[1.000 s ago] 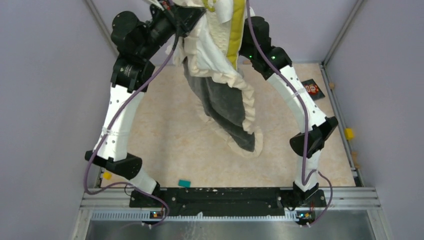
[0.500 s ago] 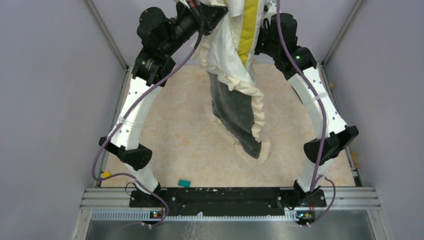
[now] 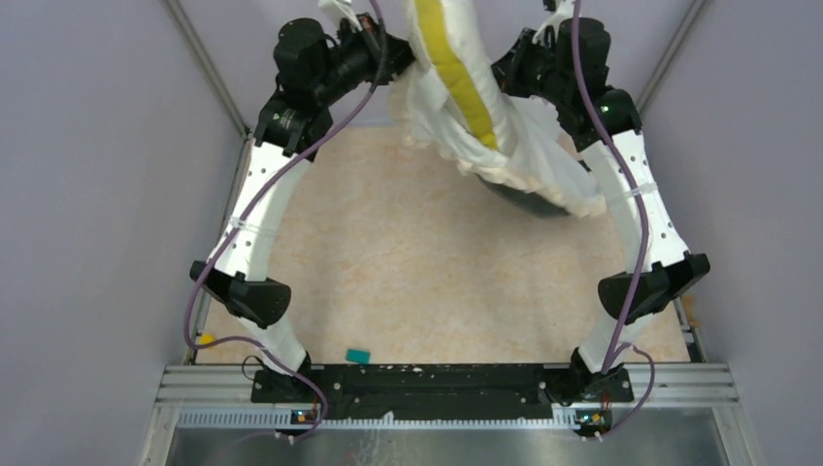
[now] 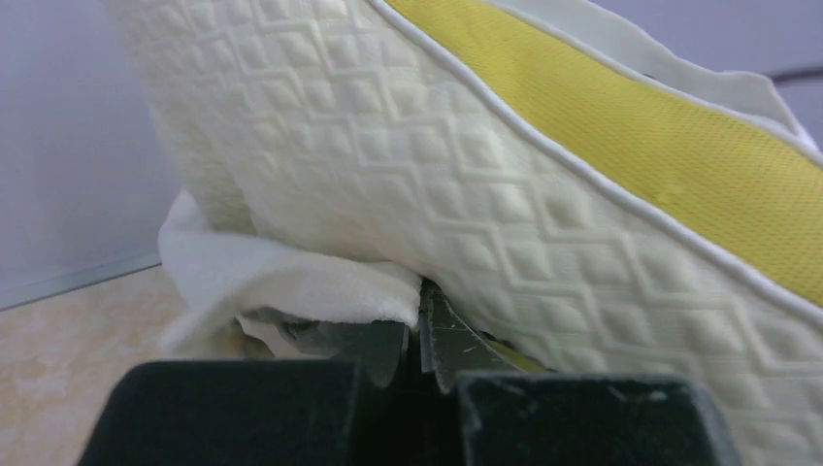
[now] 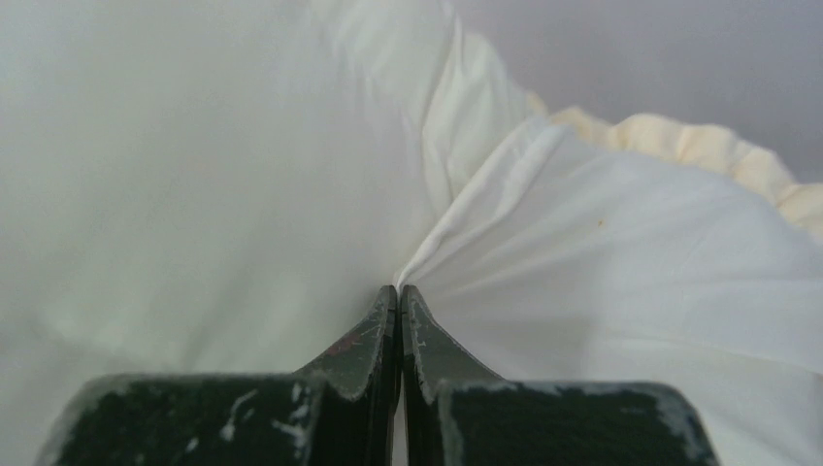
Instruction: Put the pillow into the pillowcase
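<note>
The pillow [image 3: 434, 80], quilted white with a yellow band, hangs high at the far end between both arms, partly inside the pillowcase [image 3: 548, 165]. The cream pillowcase bunches around its lower end and swings toward the right arm, off the table. My left gripper [image 3: 390, 56] is shut on a fold of the pillowcase [image 4: 291, 282] right under the quilted pillow [image 4: 437, 155]; its own tips [image 4: 419, 303] meet on the cloth. My right gripper [image 3: 529, 53] is shut on pinched pillowcase fabric [image 5: 582, 243], tips [image 5: 399, 291] together, with the frilly border [image 5: 699, 146] beyond.
The beige tabletop [image 3: 408, 262] lies below the hanging bundle. A small teal block [image 3: 358, 356] sits near the front edge, and a yellow piece [image 3: 206, 340] at the front left. Grey walls and metal frame posts [image 3: 209, 68] close in both sides.
The left gripper has lowered and the right one has risen a little. The pillowcase's long hanging end has lifted off the table and swung right, bunching up around the pillow.
</note>
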`<control>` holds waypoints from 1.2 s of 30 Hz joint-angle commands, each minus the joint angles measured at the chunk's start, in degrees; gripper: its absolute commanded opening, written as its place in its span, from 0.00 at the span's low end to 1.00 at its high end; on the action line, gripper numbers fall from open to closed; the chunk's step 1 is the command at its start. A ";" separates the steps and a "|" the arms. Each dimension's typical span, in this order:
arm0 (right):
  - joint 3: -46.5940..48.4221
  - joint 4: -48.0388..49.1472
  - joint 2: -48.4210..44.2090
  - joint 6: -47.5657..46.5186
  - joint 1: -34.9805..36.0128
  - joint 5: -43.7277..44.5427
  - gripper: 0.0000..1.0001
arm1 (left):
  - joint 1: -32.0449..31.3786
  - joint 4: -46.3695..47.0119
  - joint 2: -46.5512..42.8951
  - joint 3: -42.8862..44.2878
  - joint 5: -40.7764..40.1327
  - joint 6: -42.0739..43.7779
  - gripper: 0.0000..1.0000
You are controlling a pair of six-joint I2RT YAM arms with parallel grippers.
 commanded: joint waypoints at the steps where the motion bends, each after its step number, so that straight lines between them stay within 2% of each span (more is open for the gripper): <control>1: -3.29 6.15 -5.54 -2.10 1.76 1.37 0.00 | 3.63 9.76 -3.06 7.80 1.12 -6.66 0.00; 4: -3.87 4.99 -4.68 -1.19 -1.03 0.50 0.00 | 1.90 12.35 -1.56 10.38 4.14 -9.25 0.00; 7: -2.49 2.80 -3.32 -1.01 -1.87 0.90 0.00 | 0.63 10.64 -1.42 9.46 3.51 -7.81 0.00; 11: -2.44 4.54 -3.15 2.17 -1.28 -3.88 0.00 | -0.15 8.56 0.79 8.52 5.44 -8.23 0.00; 16: 4.03 0.63 -0.89 0.18 -0.58 -0.08 0.00 | -6.32 5.25 1.89 9.76 2.50 -3.36 0.00; 20: 9.03 -1.75 -0.71 0.81 -2.24 -1.60 0.00 | -4.98 4.50 -1.38 8.89 -5.17 0.74 0.00; 23: 6.50 -0.93 -2.80 0.66 2.15 -2.75 0.00 | -0.92 7.67 -3.43 8.74 -7.20 -0.70 0.00; 26: 1.67 0.88 -5.00 -1.01 5.74 -0.59 0.00 | 0.27 11.00 -4.80 9.16 -9.01 -1.25 0.00; 28: 0.79 1.02 -5.18 -1.36 5.58 1.43 0.00 | 0.25 13.05 -5.25 9.51 -7.28 -2.47 0.00; 31: 5.03 -0.86 -2.42 -0.23 2.13 0.75 0.00 | -0.91 12.91 -4.77 9.72 -1.60 -4.58 0.00; 34: 10.67 -1.80 1.12 2.74 -3.34 -0.59 0.00 | -6.60 8.90 -4.41 7.47 2.90 -2.66 0.00; 36: 17.25 -4.54 4.10 4.14 -5.14 -1.58 0.00 | -9.08 7.28 -5.23 4.85 3.12 -0.86 0.00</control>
